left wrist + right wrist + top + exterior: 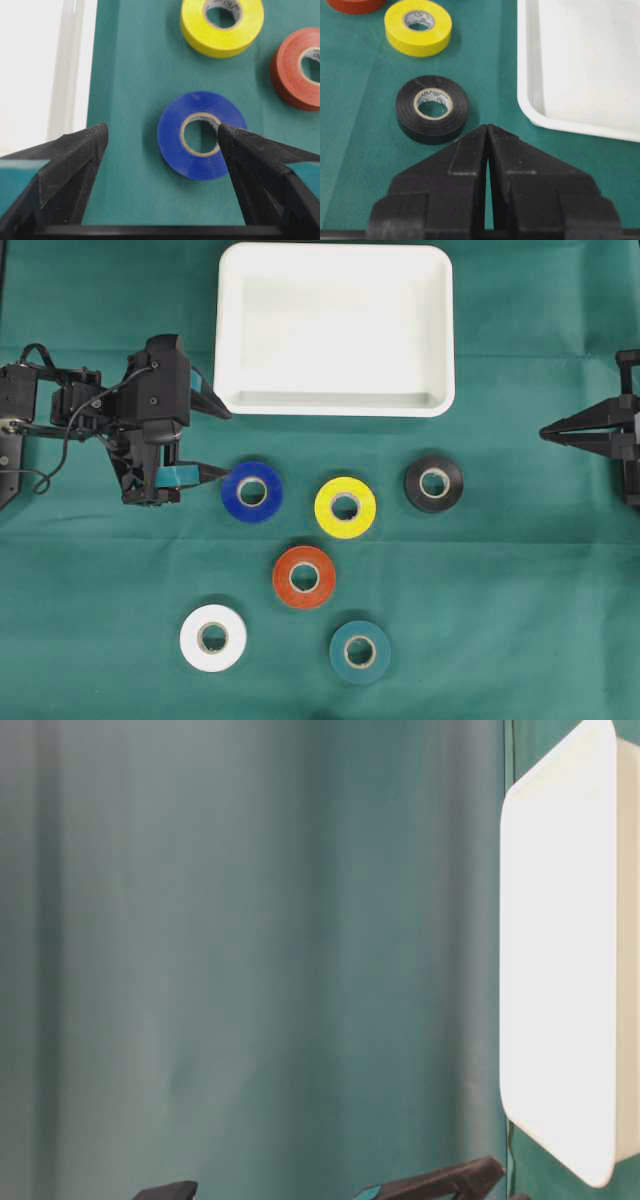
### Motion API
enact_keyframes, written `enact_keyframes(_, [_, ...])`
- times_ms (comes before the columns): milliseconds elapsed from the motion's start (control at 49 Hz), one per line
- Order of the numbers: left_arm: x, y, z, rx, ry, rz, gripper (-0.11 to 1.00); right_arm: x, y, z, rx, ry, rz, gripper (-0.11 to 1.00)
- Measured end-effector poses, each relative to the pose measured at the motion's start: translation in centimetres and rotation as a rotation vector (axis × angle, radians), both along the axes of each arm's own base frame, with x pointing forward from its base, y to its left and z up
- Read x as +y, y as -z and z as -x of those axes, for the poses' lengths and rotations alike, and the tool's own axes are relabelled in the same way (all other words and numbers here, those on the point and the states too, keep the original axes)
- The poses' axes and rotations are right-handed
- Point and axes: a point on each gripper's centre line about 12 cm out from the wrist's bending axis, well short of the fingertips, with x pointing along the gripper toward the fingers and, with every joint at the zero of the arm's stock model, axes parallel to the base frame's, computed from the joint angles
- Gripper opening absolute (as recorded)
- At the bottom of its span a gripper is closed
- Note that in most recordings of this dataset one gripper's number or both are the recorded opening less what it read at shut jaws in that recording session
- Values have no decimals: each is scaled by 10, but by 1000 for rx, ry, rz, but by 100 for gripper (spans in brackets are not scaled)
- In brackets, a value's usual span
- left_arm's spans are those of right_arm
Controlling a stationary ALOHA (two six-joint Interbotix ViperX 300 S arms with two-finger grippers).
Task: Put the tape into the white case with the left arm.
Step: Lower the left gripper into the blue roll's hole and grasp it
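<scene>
**Left arm lines up on the blue roll**

In the wrist view, the left gripper point(162, 137) has its fingers spread wide at the bottom of the frame, the blue tape point(201, 135) lying flat just beyond, nearer the right-hand tip. It should centre, descend, then pinch. The white case point(335, 328), upper centre overhead, holds nothing. At far right, the right gripper point(487, 129) is pressed together.

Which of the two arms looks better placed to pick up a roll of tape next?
The left. Its open left gripper sits right at the blue tape, beside the white case. The right gripper is shut at the table's far right edge, near only the black tape.
</scene>
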Motion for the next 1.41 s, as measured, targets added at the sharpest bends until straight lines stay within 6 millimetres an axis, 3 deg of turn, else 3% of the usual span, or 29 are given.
enact_keyframes(388, [0, 3, -1, 12, -1, 0, 97, 0, 1, 0, 2, 2, 0, -9])
enact_keyframes(1001, [1, 48, -28, 152, -3, 3, 97, 0, 2, 1, 6, 2, 0, -9])
enact_keyframes(1409, [-3, 67, -41, 204, 5, 6, 97, 0, 3, 1, 8, 2, 0, -9])
